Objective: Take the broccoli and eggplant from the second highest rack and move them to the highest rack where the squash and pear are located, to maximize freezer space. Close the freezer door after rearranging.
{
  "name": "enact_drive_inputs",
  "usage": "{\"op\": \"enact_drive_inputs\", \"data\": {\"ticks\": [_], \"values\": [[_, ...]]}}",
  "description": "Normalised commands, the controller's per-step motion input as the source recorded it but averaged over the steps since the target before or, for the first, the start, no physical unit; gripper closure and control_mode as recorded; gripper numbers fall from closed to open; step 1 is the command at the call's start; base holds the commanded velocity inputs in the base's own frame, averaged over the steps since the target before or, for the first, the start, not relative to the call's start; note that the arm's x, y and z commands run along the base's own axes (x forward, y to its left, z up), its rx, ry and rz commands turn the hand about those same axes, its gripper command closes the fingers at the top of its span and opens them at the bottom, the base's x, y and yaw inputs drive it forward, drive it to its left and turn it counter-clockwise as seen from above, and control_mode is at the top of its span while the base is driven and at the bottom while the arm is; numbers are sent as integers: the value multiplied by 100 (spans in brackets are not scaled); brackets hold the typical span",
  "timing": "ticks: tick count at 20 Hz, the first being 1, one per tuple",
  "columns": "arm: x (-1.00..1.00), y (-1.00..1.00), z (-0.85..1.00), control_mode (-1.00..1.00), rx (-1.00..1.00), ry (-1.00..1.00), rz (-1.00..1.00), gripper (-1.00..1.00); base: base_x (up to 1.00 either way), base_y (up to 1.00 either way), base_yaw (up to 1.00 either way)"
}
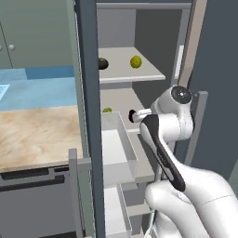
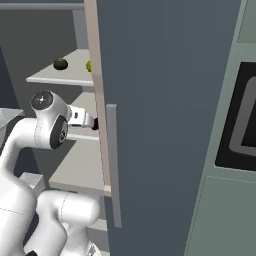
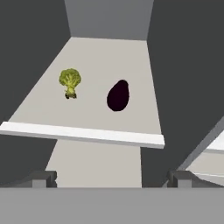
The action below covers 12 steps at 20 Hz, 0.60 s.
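The gripper (image 3: 112, 178) hung with fingers wide apart, holding nothing, before the shelf (image 3: 105, 65) where broccoli (image 3: 70, 82) lay beside eggplant (image 3: 118, 95).

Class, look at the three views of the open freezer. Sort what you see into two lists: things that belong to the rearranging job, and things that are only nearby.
Belongs to the job:
broccoli
eggplant
squash
pear
highest rack
second highest rack
freezer door
gripper, open

Only nearby:
wooden counter
upper cabinets
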Motion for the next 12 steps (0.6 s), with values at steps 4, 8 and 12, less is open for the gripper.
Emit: {"op": "enact_drive_inputs", "data": {"ticks": [4, 8, 12], "values": [[51, 12, -27, -100, 0, 1, 0, -100, 0, 0, 0], [47, 8, -30, -100, 0, 0, 0, -100, 0, 0, 0], [41, 0, -28, -100, 0, 0, 0, -100, 0, 0, 0]]}}
